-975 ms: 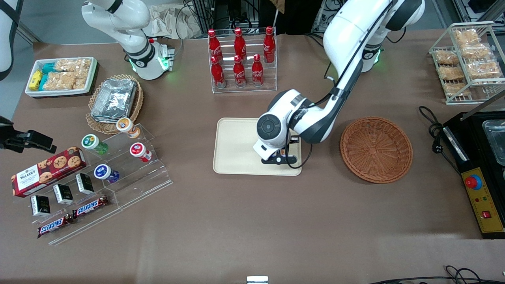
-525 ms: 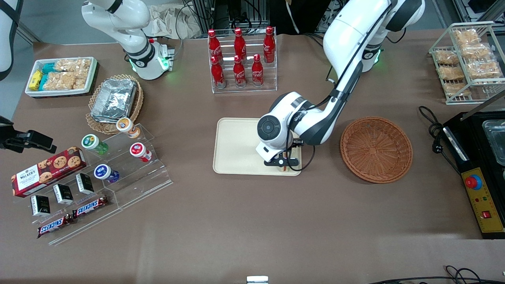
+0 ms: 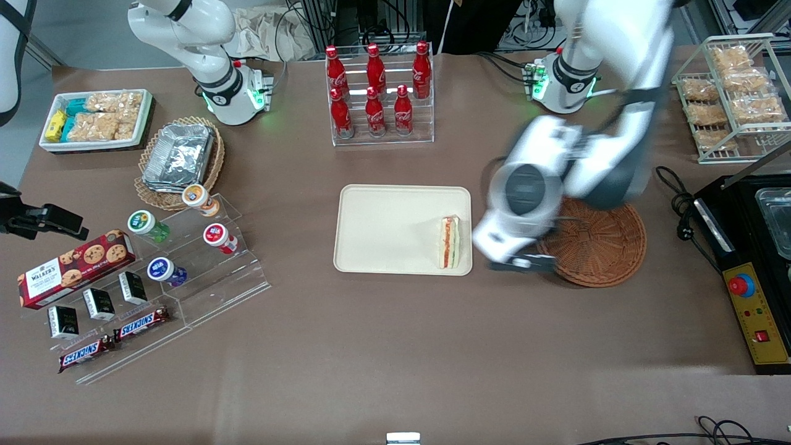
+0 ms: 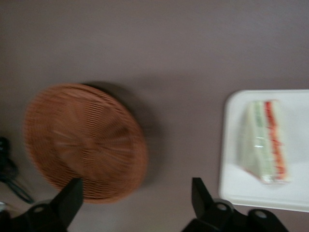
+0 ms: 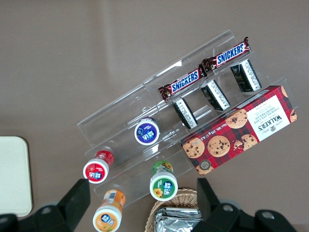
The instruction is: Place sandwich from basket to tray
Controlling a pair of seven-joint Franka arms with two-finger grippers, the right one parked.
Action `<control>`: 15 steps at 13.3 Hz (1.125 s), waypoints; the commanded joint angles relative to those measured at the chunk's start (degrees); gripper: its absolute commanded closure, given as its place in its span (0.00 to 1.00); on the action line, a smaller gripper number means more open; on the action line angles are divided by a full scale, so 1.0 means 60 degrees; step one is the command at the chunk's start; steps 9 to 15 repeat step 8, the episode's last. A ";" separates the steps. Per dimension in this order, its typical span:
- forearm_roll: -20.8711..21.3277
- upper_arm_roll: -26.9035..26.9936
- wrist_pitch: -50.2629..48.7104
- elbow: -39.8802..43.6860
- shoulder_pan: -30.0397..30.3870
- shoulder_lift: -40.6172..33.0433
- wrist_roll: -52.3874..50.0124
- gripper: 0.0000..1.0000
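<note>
Front view: the gripper (image 3: 518,264) hangs over the brown worktop (image 3: 395,346) in the gap between the tray (image 3: 377,228) and the basket (image 3: 596,241), its arm blurred. The sandwich (image 3: 449,242) lies on the tray, close to the tray edge that faces the basket and near the corner closest to the camera, apart from the gripper. How wide the fingers stand does not show here.

Left wrist view: the two fingers (image 4: 68,200) are spread wide with nothing between them but bare worktop (image 4: 174,58). The sandwich (image 4: 266,141), filling layers showing, rests on the tray (image 4: 231,145) just outside one finger; the basket (image 4: 84,142) sits by the other and holds nothing.

Right wrist view: a clear rack of snacks fills most of the view, and the tray's end (image 5: 14,174) appears at the left edge, away from the gripper.
</note>
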 commanded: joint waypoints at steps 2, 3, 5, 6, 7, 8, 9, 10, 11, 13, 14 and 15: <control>0.0024 -0.0185 -0.0058 -0.0220 0.1844 -0.1009 0.1634 0.00; -0.0136 -0.0185 -0.0087 -0.0017 0.2226 -0.1186 0.2174 0.00; -0.0472 0.0265 -0.0859 0.0626 0.2231 -0.1291 0.2735 0.00; -0.0736 0.0675 -0.1299 0.1297 0.2158 -0.1232 0.2939 0.00; -0.1130 0.0824 -0.1666 0.1898 0.2157 -0.1101 0.3290 0.00; -0.1366 0.0956 -0.1771 0.2223 0.2200 -0.1057 0.3511 0.00; -0.1366 0.0956 -0.1771 0.2223 0.2200 -0.1057 0.3511 0.00; -0.1366 0.0956 -0.1771 0.2223 0.2200 -0.1057 0.3511 0.00; -0.1366 0.0956 -0.1771 0.2223 0.2200 -0.1057 0.3511 0.00; -0.1366 0.0956 -0.1771 0.2223 0.2200 -0.1057 0.3511 0.00; -0.1366 0.0956 -0.1771 0.2223 0.2200 -0.1057 0.3511 0.00; -0.1366 0.0956 -0.1771 0.2223 0.2200 -0.1057 0.3511 0.00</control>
